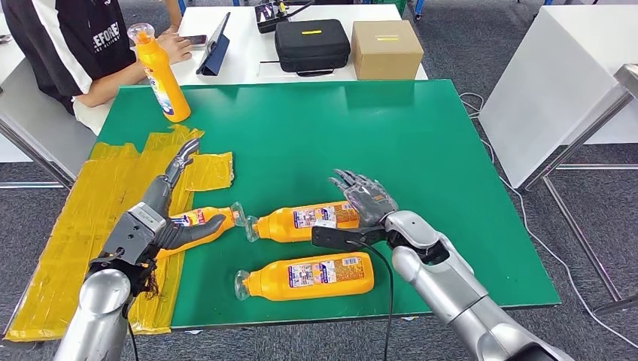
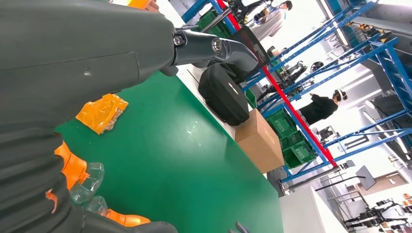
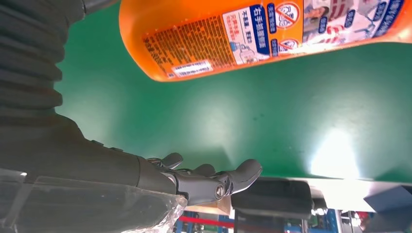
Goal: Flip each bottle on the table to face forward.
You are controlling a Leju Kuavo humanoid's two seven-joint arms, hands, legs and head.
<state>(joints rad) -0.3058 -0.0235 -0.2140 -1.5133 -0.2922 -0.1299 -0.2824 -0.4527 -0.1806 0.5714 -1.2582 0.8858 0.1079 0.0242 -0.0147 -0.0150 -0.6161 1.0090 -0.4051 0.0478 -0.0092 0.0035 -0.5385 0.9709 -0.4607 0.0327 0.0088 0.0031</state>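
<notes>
My left hand (image 1: 169,207) rests over the left bottle (image 1: 202,219), which lies on the yellow tape (image 1: 90,226) at the mat's (image 1: 421,143) edge — fingers stretched out, thumb along it, not gripping. My right hand (image 1: 365,199) is open at the base of the middle bottle (image 1: 305,222), fingers spread. A third bottle (image 1: 308,277) lies nearer me on its side. A fourth bottle (image 1: 160,73) stands upright at the far left corner, near a seated person (image 1: 75,45).
</notes>
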